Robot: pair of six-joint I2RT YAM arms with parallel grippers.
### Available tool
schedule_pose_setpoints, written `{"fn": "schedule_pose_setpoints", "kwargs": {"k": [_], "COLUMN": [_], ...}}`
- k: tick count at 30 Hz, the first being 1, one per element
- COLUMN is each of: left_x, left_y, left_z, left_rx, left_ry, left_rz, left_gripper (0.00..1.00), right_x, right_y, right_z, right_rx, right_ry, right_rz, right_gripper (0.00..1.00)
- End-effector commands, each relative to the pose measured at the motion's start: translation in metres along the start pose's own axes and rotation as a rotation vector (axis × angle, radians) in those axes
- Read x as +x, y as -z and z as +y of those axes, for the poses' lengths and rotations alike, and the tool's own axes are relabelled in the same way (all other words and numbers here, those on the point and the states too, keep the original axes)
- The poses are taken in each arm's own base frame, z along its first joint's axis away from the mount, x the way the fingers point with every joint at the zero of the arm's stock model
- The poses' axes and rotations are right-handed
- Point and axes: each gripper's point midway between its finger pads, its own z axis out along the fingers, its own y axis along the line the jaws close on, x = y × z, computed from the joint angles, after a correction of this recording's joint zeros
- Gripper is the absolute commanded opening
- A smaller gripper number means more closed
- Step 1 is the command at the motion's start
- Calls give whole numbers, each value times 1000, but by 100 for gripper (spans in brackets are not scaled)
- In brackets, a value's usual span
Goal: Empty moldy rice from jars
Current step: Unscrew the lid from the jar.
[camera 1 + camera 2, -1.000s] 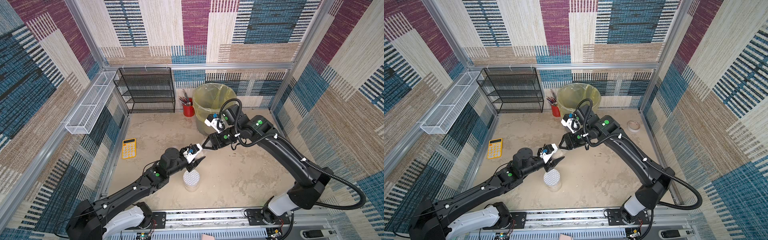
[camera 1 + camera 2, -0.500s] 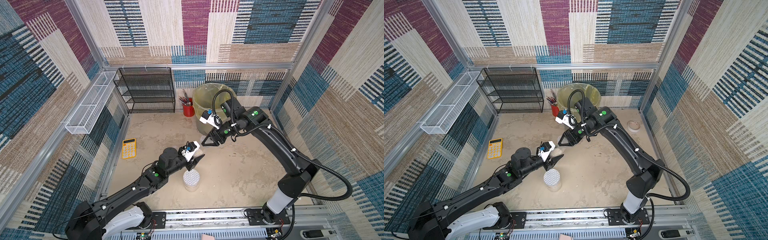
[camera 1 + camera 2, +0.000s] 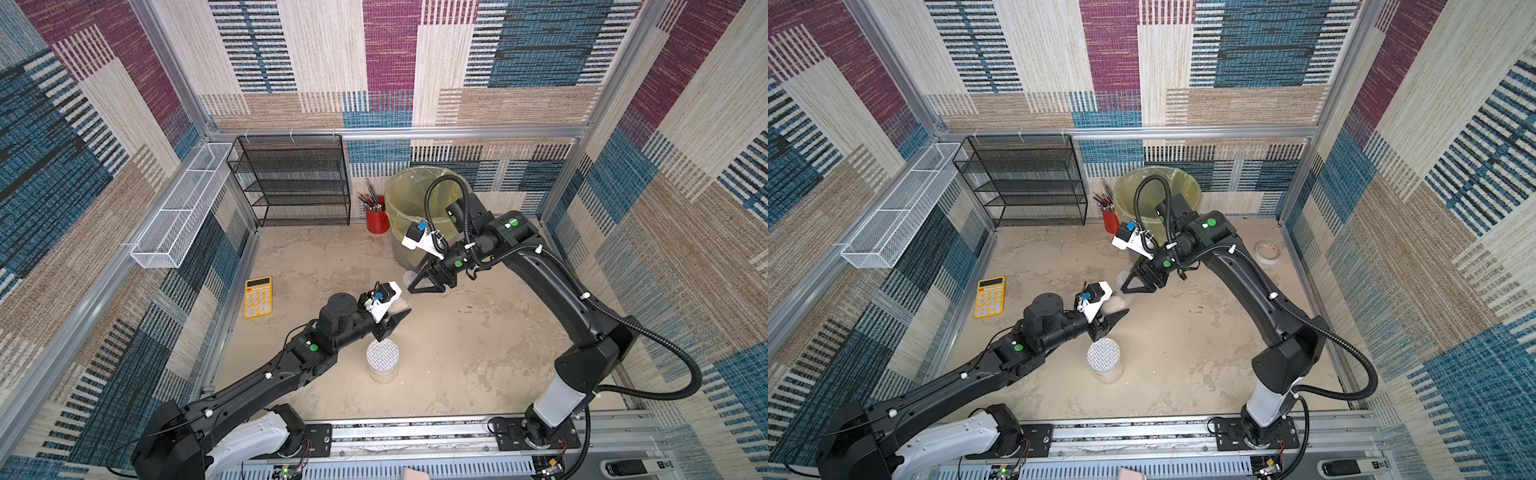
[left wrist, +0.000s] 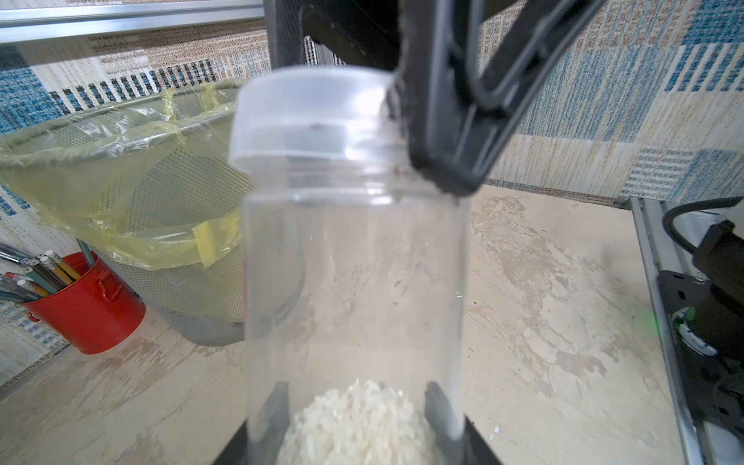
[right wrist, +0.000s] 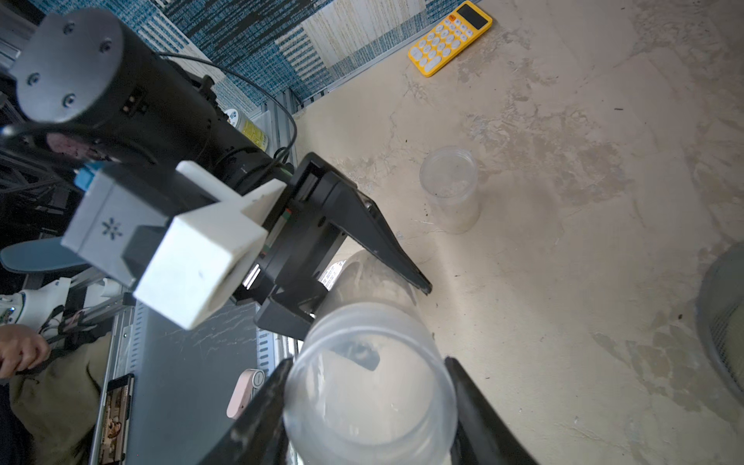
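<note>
My left gripper (image 3: 400,314) (image 4: 358,406) is shut on the base of a clear jar (image 4: 354,249), held tilted above the table. The moldy rice (image 4: 354,426) (image 3: 1116,305) lies at the gripped end. The jar's clear lid (image 4: 314,116) (image 5: 370,382) sits on its neck. My right gripper (image 3: 412,286) (image 5: 368,386) is shut on that lid. A second jar with a white grid-patterned lid (image 3: 382,353) (image 3: 1104,353) stands on the table just in front of the left gripper. A third small clear jar (image 5: 449,189) stands on the table past the left gripper's fingers.
A mesh bin lined with a yellow bag (image 3: 409,187) (image 4: 120,133) stands at the back, a red pencil cup (image 3: 377,216) beside it. A black wire rack (image 3: 295,178) and white wall basket (image 3: 178,208) are back left. A yellow calculator (image 3: 258,297) lies left. A tape roll (image 3: 1268,251) lies far right.
The right arm's elbow has swung inward and its wrist has turned, while its gripper stayed at the jar's top. The left gripper and the jar have barely shifted.
</note>
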Motion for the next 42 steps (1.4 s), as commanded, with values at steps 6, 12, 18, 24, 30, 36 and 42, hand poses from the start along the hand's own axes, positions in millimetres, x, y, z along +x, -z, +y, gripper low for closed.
{"fn": "schedule_pose_setpoints", "kwargs": {"k": [6, 12, 18, 24, 30, 36, 42], "left_x": [34, 42, 43, 36, 36, 29, 25], "left_y": [4, 1, 1, 1, 2, 5, -1], "left_z": [-29, -23, -21, -20, -16, -6, 8], "left_rx": [149, 121, 112, 109, 78, 18, -60], "left_ry": [-32, -48, -51, -41, -43, -69, -112], "left_rz": [121, 152, 156, 124, 118, 89, 61], "left_gripper": [0, 0, 0, 0, 0, 0, 0], "right_x": [-32, -34, -30, -16, -24, -17, 19], "right_y": [2, 5, 6, -3, 13, 33, 37], "right_z": [-11, -8, -4, -12, -48, -31, -2], "right_rx": [27, 26, 25, 39, 293, 270, 186], "right_ry": [229, 234, 231, 165, 32, -336, -691], "right_rz": [-89, -97, -109, -83, -152, -275, -329], "right_gripper": [57, 59, 62, 61, 69, 80, 80]}}
